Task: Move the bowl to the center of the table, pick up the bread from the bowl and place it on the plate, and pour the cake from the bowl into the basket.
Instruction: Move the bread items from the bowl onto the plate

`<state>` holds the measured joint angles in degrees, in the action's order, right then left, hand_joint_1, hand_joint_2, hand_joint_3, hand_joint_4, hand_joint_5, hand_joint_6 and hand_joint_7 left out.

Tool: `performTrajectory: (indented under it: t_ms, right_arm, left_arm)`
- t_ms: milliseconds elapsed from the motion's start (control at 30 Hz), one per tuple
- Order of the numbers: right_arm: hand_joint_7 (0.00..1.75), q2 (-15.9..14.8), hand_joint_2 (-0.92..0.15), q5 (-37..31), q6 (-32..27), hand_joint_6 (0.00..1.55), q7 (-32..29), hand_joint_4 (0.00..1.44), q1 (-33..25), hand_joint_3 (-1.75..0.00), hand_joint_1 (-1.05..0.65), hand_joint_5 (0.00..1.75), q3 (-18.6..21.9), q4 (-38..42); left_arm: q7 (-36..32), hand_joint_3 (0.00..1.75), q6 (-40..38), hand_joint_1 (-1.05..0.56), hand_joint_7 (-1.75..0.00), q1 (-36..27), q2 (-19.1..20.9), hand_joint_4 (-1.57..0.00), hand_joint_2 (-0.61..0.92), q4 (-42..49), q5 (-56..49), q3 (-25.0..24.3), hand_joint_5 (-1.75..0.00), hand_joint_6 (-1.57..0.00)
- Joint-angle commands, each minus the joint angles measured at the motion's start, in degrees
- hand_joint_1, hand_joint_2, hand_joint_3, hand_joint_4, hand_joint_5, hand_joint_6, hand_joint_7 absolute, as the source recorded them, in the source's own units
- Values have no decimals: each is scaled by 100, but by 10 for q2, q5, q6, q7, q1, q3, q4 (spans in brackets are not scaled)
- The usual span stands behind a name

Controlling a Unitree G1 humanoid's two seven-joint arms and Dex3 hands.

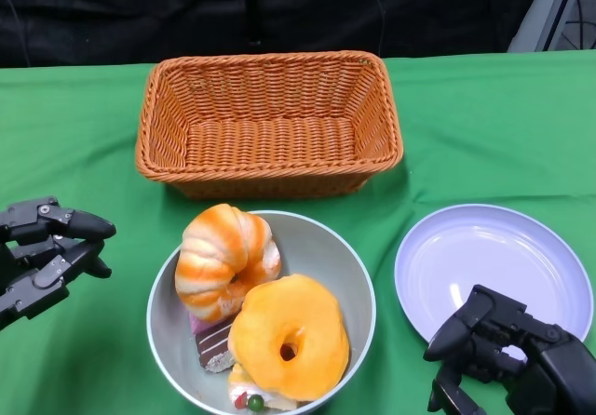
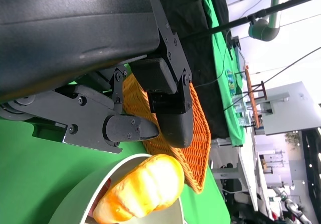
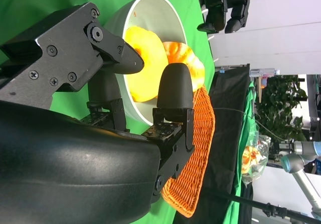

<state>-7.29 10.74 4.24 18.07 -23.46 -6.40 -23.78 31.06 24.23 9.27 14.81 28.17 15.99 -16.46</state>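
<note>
Black left hand point(image 1: 47, 252) and right hand point(image 1: 507, 354), both empty, fingers apart.

Green tablecloth point(image 1: 84, 136); black backdrop point(image 1: 279, 10); grey robot arm point(image 3: 301, 166) beyond.

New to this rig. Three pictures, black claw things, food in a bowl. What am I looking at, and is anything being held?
This is a humanoid robot at a table covered in green cloth. The head view looks down from the robot's head or chest; the other two come from cameras at its wrists, so they appear turned sideways.

The black claws are its hands: left hand, right hand. Both hold nothing, with fingers apart.

On the cloth: an empty orange wicker basket at the back, a grey round bowl in front of it, and a pale lilac plate to the bowl's right. The bowl holds an orange-and-white striped bread roll, an orange ring-shaped bread and a chocolate cake slice.
</note>
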Motion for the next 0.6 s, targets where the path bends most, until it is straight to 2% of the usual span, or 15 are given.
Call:
performTrajectory:
  t_ms: [33,100,167,233,300,333,400,467,600]
  right_arm:
    - [125,-16,-47,-7,-17,47,-5,53,1,-102,-8,146,7,-37]
    - [123,-23,-48,-7,-29,47,-3,53,6,-99,-9,144,7,-51]
    - [108,-41,-63,-5,-45,43,12,43,22,-67,-15,130,6,-72]
    - [101,-51,-75,-3,-54,42,19,40,29,-44,-18,124,6,-80]
    - [99,-53,-78,-1,-58,42,19,39,30,-38,-18,122,6,-83]
    - [99,-69,-79,-5,-77,42,28,39,46,-37,-18,122,4,-103]
    - [78,-92,-87,-12,-108,43,40,43,72,-17,-25,102,0,-136]
    - [67,-100,-91,-13,-125,47,42,46,81,-7,-27,93,-1,-150]
    - [62,-102,-92,-11,-138,48,41,47,84,-5,-27,90,0,-157]
  left_arm:
    - [-1,34,3,-8,-74,-5,5,-72,92,1,6,-2,-135,-95]
    - [-4,34,2,-8,-74,-6,4,-73,92,0,6,-2,-135,-95]
    - [-10,33,2,-9,-75,-7,3,-73,92,-2,3,-1,-135,-95]
    - [-13,32,3,-9,-75,-7,2,-73,92,-2,2,-1,-135,-94]
    - [-14,32,3,-10,-76,-7,3,-73,92,-2,2,0,-135,-94]
    - [-13,32,5,-10,-76,-7,1,-73,92,0,2,0,-135,-94]
    - [-15,32,16,-9,-76,-6,-3,-72,92,5,1,0,-135,-94]
    - [-16,33,23,-8,-77,-5,-4,-72,92,9,0,0,-136,-94]
    - [-16,33,27,-7,-77,-4,-4,-72,92,12,1,1,-136,-93]
